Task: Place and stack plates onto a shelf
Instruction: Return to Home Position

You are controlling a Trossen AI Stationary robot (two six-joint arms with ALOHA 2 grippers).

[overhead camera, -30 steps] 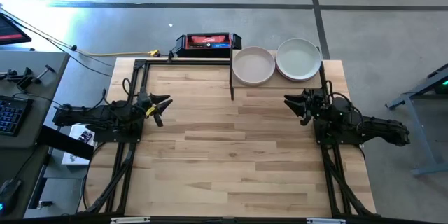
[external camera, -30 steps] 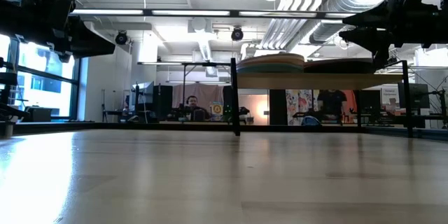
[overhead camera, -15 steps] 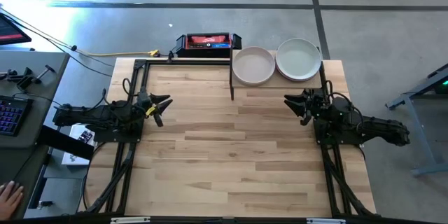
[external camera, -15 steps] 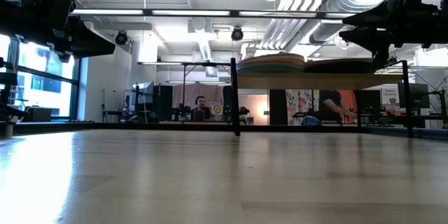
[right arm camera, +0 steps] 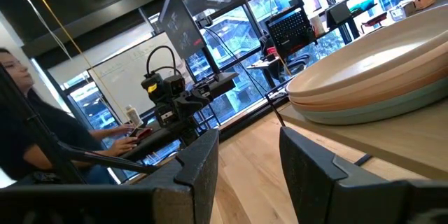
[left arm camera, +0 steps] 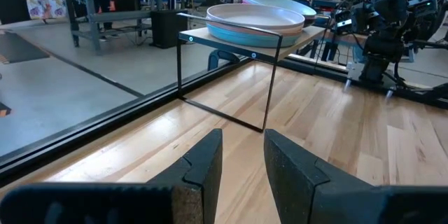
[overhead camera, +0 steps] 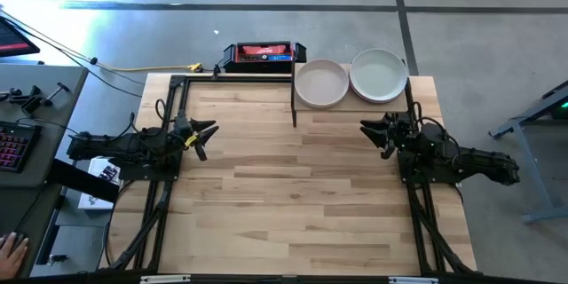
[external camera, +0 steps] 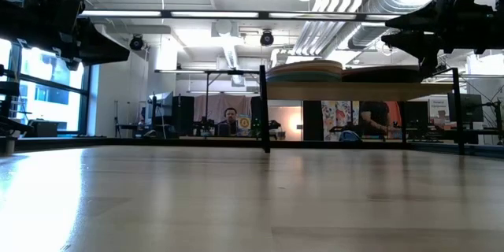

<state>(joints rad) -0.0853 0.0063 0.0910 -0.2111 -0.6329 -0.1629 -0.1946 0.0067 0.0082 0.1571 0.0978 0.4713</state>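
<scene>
Two stacks of plates stand side by side on the shelf (overhead camera: 351,106) at the table's far right: a stack topped by a cream plate (overhead camera: 321,82) and one topped by a white plate (overhead camera: 379,74). In the left wrist view the stacks (left arm camera: 255,22) rest on the light board; in the right wrist view a stack (right arm camera: 378,77) fills the side. My left gripper (overhead camera: 206,135) hovers at the table's left, open and empty. My right gripper (overhead camera: 373,133) hovers at the right, near the shelf's front, open and empty.
A red and black box (overhead camera: 263,53) lies beyond the table's far edge. A desk with a keyboard (overhead camera: 11,142) stands to the left, and a person's hand (overhead camera: 11,250) shows at the lower left. The wooden tabletop (overhead camera: 293,195) lies between the arms.
</scene>
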